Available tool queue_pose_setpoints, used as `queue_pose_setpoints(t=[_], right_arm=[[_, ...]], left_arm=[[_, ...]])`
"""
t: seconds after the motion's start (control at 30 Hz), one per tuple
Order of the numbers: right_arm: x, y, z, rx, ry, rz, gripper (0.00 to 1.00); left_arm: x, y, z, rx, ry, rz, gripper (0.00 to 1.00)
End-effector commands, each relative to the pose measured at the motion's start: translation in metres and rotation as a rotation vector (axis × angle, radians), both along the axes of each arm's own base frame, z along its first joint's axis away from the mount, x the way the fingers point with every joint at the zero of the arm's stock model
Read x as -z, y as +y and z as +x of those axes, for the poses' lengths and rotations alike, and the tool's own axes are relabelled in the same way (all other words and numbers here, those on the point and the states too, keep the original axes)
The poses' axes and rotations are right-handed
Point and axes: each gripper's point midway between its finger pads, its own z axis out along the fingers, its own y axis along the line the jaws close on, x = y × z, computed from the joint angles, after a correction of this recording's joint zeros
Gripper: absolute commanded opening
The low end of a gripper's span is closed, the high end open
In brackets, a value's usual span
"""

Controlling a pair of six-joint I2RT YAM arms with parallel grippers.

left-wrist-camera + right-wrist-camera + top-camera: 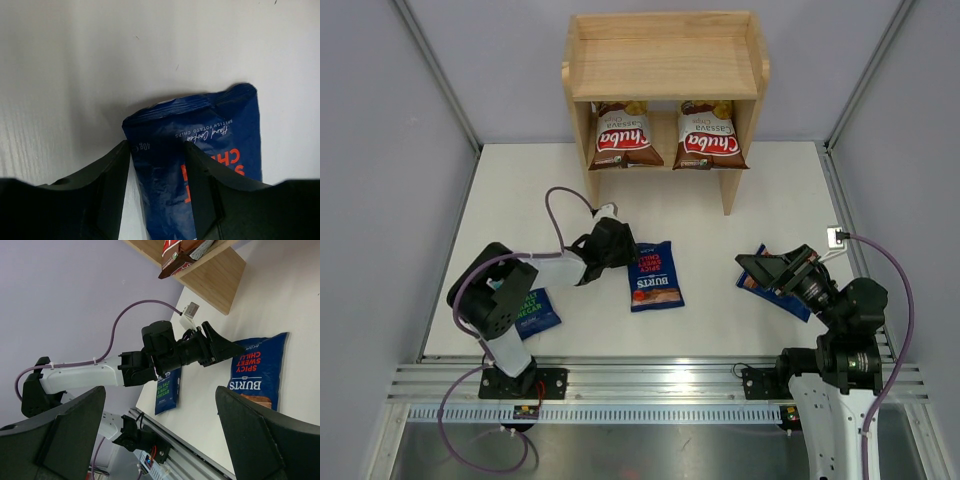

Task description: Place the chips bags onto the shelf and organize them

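Your stock: two Chuba bags (620,140) (708,138) on shelf (665,65), lower tier. Before the shelf: left tool (157,146) straddling Burts bag (200,145) corner, grip unclear; right tool (160,390) spread, empty.

White worktop (790,200), evenly lit. Plain grey walls (490,70) enclose the worktop on three sides; aluminium rail (650,381) along its near edge.

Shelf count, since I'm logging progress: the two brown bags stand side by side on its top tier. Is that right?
Not quite. The brown bags do stand side by side, but on the lower tier of the shelf, under the top board, not on the top tier. The top external view shows this.
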Motion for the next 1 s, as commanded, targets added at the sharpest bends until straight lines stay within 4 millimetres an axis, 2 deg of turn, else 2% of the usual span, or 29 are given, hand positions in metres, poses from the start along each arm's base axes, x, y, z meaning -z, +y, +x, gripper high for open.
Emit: queue_pose_setpoints(t=[0.0,0.13,0.17,0.23,0.27,0.3,0.37,0.4,0.47,0.5,0.53,0.57,0.6,0.63,0.7,0.73,0.8,0.83,0.87,0.9,0.93,0.97], right_arm=[[-0.021,0.002,-0.01,-0.012,-0.063,-0.001,1.0],[-0.022,0.002,-0.014,-0.013,-0.067,-0.004,0.99],[-0.024,0.002,-0.014,-0.013,-0.07,-0.006,0.99],[-0.024,0.002,-0.015,-0.012,-0.075,-0.008,0.99],[-0.023,0.001,-0.014,-0.009,-0.072,-0.008,0.99],[-0.023,0.001,-0.014,-0.008,-0.073,-0.011,0.99],[-0.019,0.001,-0.013,-0.008,-0.062,-0.014,0.99],[-0.017,0.001,-0.011,-0.008,-0.061,-0.016,0.99],[-0.008,0.001,-0.007,-0.013,-0.042,-0.014,0.99],[-0.003,0.002,-0.005,-0.019,-0.025,-0.004,0.99],[0.009,0.003,0.0,-0.026,0.006,0.005,0.99],[0.01,0.006,0.001,-0.052,-0.008,0.014,0.99],[0.016,0.007,0.006,-0.064,0.028,0.039,0.99],[0.032,0.008,0.011,-0.074,0.069,0.051,0.99],[0.04,0.011,0.018,-0.1,0.089,0.074,0.98],[0.051,0.011,0.022,-0.101,0.111,0.083,0.98],[0.049,0.013,0.026,-0.118,0.08,0.106,0.98],[0.055,0.014,0.027,-0.123,0.089,0.118,0.98],[0.047,0.016,0.028,-0.139,0.048,0.138,0.98],[0.046,0.017,0.028,-0.147,0.038,0.143,0.98],[0.037,0.02,0.026,-0.169,-0.015,0.143,0.98],[0.032,0.02,0.028,-0.166,-0.033,0.144,0.98]], left_arm=[[0.015,0.019,-0.002,-0.05,0.027,0.202,0.49],[0.023,0.022,-0.007,-0.067,0.049,0.232,0.35],[0.026,0.023,-0.007,-0.068,0.058,0.243,0.23],[0.026,0.02,-0.006,-0.061,0.058,0.241,0.09],[0.025,0.02,-0.007,-0.063,0.054,0.239,0.04],[0.015,0.016,-0.007,-0.062,0.029,0.225,0.01],[0.005,0.017,-0.012,-0.072,0.006,0.213,0.0],[-0.016,0.013,-0.014,-0.082,-0.044,0.194,0.0],[-0.035,0.015,-0.021,-0.116,-0.084,0.164,0.0],[-0.046,0.01,-0.026,-0.113,-0.106,0.136,0.0],[-0.073,0.007,-0.029,-0.12,-0.155,0.074,0.0],[-0.078,0.009,-0.035,-0.117,-0.159,0.069,0.0],[-0.092,0.007,-0.04,-0.122,-0.185,0.045,0.0],[-0.115,0.008,-0.044,-0.132,-0.221,-0.005,0.0],[-0.142,0.002,-0.054,-0.106,-0.276,-0.053,0.0],[-0.166,0.003,-0.06,-0.102,-0.319,-0.093,0.0],[-0.197,0.001,-0.069,-0.083,-0.37,-0.109,0.0],[-0.215,0.002,-0.071,-0.084,-0.395,-0.124,0.0],[-0.233,0.008,-0.075,-0.089,-0.422,-0.138,0.0],[-0.263,0.006,-0.078,-0.073,-0.469,-0.17,0.0],[-0.281,0.009,-0.081,-0.066,-0.494,-0.19,0.0],[-0.318,0.01,-0.082,-0.062,-0.549,-0.228,0.0]])
